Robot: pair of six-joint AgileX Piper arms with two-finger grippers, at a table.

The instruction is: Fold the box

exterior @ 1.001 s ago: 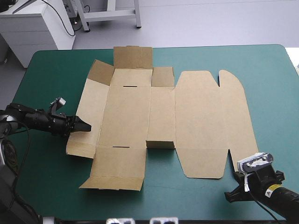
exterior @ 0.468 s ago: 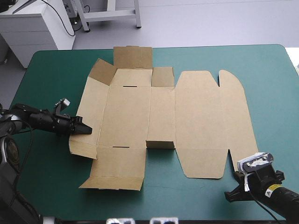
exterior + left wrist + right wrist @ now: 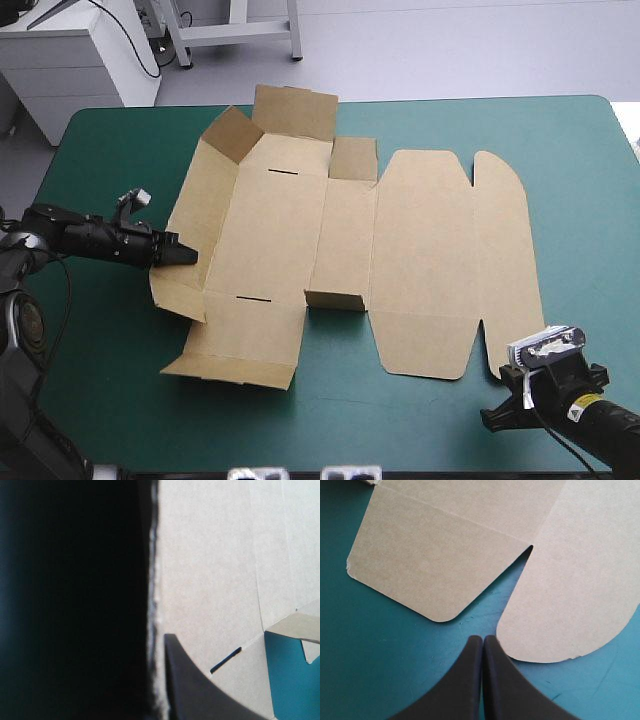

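Your left gripper (image 3: 183,256) is clamped on the box (image 3: 420,250) by its side panel (image 3: 190,225). Since just before, it has dragged the sheet askew on the teal-green cover (image 3: 100,380), and the flaps (image 3: 290,110) beyond it have tipped up, so the fold has barely started. Your right gripper (image 3: 482,639) is pinched empty, with the rounded flap (image 3: 570,595) just ahead of it.

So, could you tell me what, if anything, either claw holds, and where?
The left claw grips the box by its left side panel's edge; the right claw holds nothing.

Left gripper (image 3: 186,256) jaws clamped, right gripper (image 3: 482,638) jaws closed.
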